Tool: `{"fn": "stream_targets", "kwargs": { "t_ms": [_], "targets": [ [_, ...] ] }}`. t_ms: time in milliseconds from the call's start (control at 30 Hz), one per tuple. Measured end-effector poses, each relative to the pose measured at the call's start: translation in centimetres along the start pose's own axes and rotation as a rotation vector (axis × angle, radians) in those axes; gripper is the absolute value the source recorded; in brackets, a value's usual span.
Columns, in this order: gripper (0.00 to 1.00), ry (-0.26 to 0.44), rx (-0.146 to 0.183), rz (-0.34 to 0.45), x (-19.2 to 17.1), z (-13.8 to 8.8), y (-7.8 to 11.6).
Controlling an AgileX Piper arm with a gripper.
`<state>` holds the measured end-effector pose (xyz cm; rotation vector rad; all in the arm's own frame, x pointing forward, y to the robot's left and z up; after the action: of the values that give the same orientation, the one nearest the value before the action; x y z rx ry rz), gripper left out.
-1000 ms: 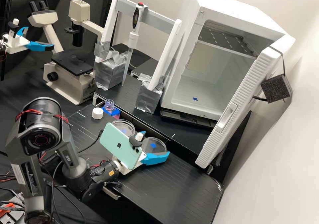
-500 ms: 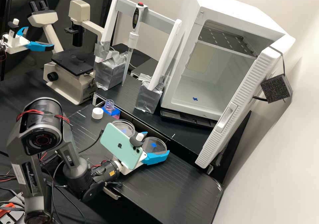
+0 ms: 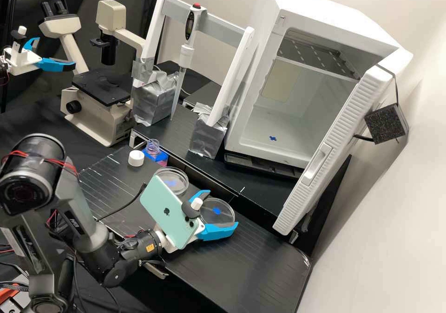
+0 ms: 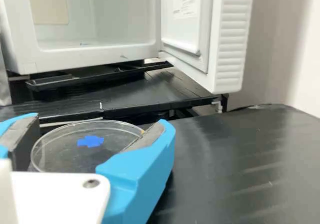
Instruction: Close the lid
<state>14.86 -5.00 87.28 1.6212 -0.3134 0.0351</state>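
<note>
The end effector (image 3: 222, 208) is closed around a clear round lid (image 4: 90, 156), its blue fingers parted by the lid's width and their dark inner pads at its rim. A blue mark shows on the lid. Whether the lid touches the surface (image 3: 260, 266) is unclear. With twelve o'clock at the high view's top, a mint-green phone (image 3: 165, 211) is mounted at the end effector's nine o'clock. A clear round dish (image 3: 175, 187), with a blue mark too, sits on the surface at its ten o'clock, near the lid but apart from it. At the dish's eleven o'clock, an uncapped bottle (image 3: 153, 146) stands upright in a blue holder (image 3: 162, 156); a white cap (image 3: 135, 158) lies at the bottle's eight o'clock. Farther out from the end effector, a white incubator (image 3: 254, 113) stands at one o'clock, its door (image 3: 334, 141) open at two.
</note>
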Motion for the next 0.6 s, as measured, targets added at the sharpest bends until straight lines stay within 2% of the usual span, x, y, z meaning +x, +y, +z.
{"fn": "stream_targets", "kwargs": {
  "t_ms": [100, 167, 333, 433, 600],
  "targets": [
    [0.0, 0.032, 0.016, -0.011, -0.6, -0.7, -0.2],
    [0.0, 0.064, 0.014, -0.01, -1.0, -1.4, -0.2],
    [0.0, 0.175, -0.02, -0.015, -1.4, -3.5, -0.4],
    [0.0, 0.246, -0.037, -0.048, -1.6, -4.7, -0.9],
    [0.0, 0.322, -0.055, -0.118, -1.5, -5.8, -2.1]
  ]
}}
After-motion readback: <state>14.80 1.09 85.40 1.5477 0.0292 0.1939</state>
